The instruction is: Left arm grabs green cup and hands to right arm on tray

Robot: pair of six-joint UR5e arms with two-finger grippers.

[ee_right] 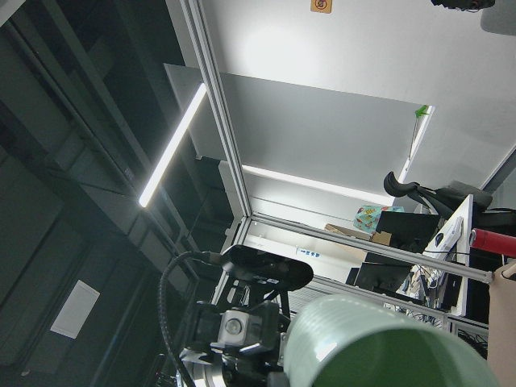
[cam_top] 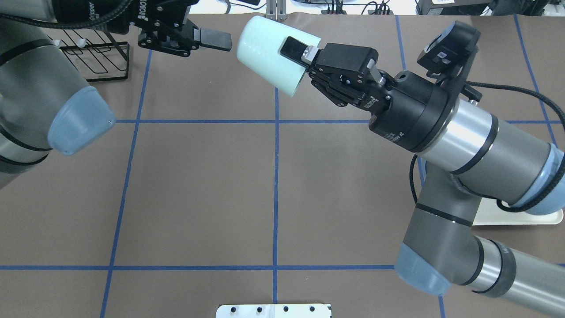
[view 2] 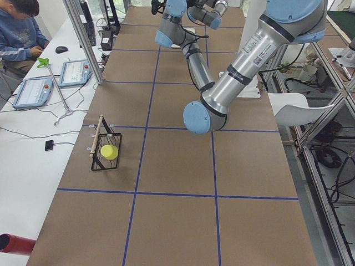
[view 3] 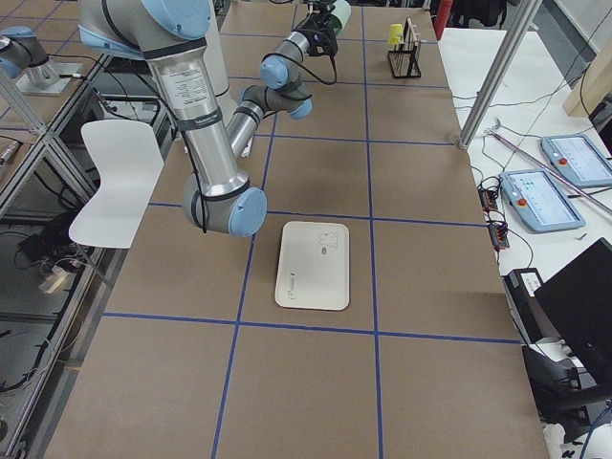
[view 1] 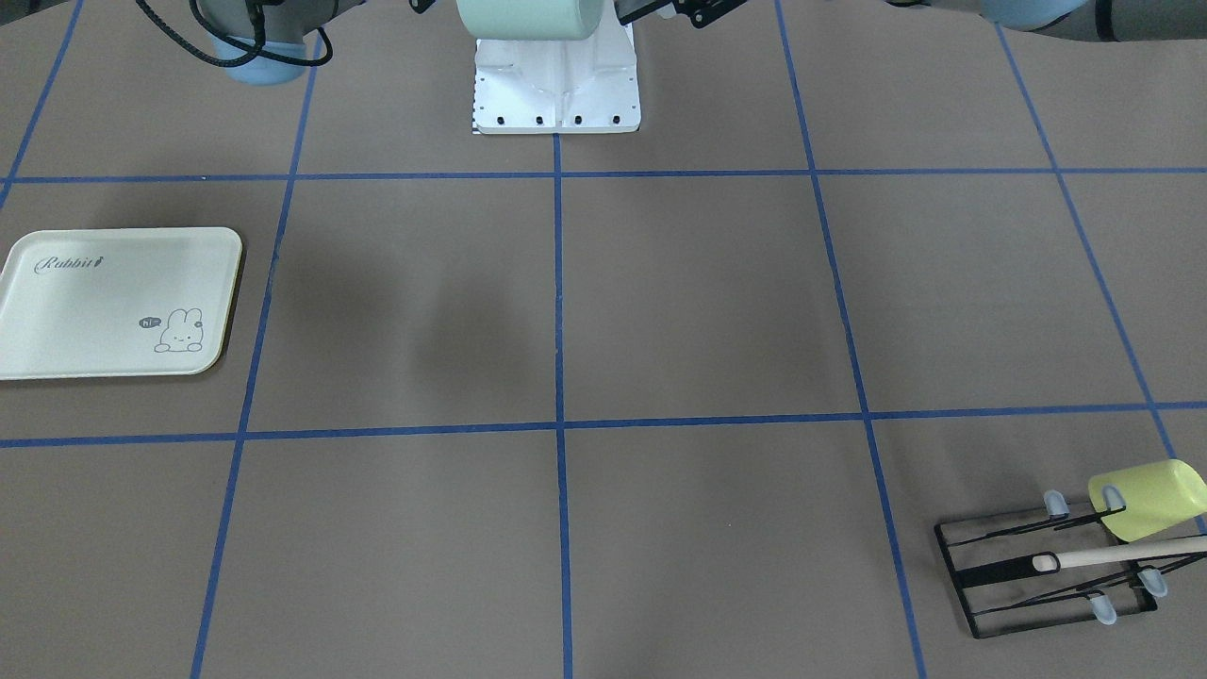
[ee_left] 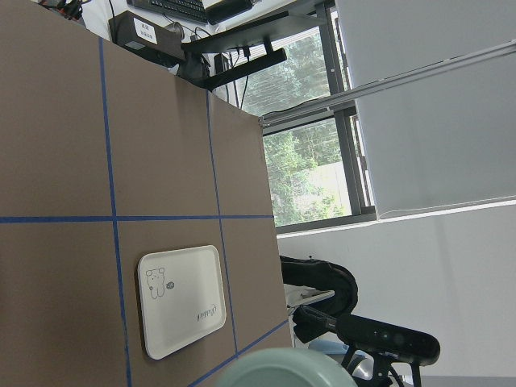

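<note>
Bright, even light from above; faint soft shadows lie on the bench (view 1: 660, 311) near the right gripper (cam_top: 293, 55). Its wrist view is dim, a ceiling strip (ee_right: 173, 145) glares, and the green cup (ee_right: 379, 347) is blurred.

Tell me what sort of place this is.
Probably a robotics lab workstation: a left arm and right arm reach over a table gridded in blue tape, while an operator sits beside teach pendants.

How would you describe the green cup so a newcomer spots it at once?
Follow the right arm to its tool, raised over the table. The green cup it grips is pale mint and sideways, unlike the yellow-green cup on the wire rack.
</note>
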